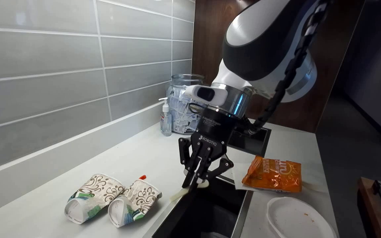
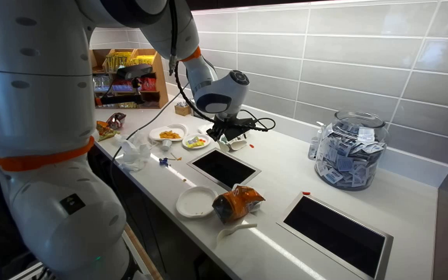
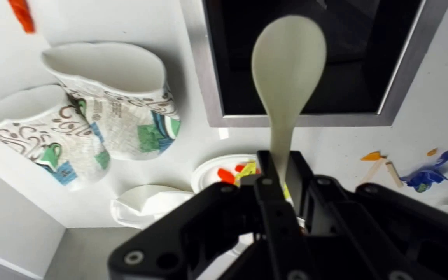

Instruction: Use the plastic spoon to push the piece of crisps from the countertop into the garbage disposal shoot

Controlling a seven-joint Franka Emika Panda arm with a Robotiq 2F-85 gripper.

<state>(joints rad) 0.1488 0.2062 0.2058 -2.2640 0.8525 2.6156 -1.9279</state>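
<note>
the glass jar (image 2: pixel 381 134) near the tiled wall (image 2: pixel 325 70) is packed with small white and blue packets (image 2: pixel 346 161). of the white plates (image 2: pixel 196 199), one bears a heap of orange crisps (image 2: pixel 168 135), one a yellow wrapper (image 2: pixel 195 142) with red bits (image 3: pixel 226 175), one a few crumbs (image 1: pixel 309 216). the opening (image 3: pixel 348 119) below the gripper (image 3: pixel 280 157), dark and metal-rimmed, is let into the counter (image 2: pixel 286 175); something pale (image 1: pixel 212 235) shows inside, too cut off to name. the gripper is closed on the handle of the plastic spoon (image 3: pixel 289 58), whose bowl hangs over this opening.

the patterned paper cups (image 3: pixel 126 112) lie squashed on their sides just beside the rim, touching each other. past one corner of it, on the counter, are loose pieces of crisp (image 3: pixel 371 156), pale sticks (image 3: pixel 394 175) and a blue wrapper (image 3: pixel 426 175). an orange bag (image 2: pixel 243 200) lies near the opening, beside the plate with crumbs. a pump bottle (image 1: pixel 166 122) stands next to the jar.

counted: at least three plates; two openings, the second opening (image 2: pixel 385 252) nearer the jar; two spoons, the loose spoon (image 2: pixel 230 231) lying near the bag; two patterned cups, two sticks, two loose crisp pieces; one jar, one pump bottle. the packets and heaped crisps cannot be counted.
</note>
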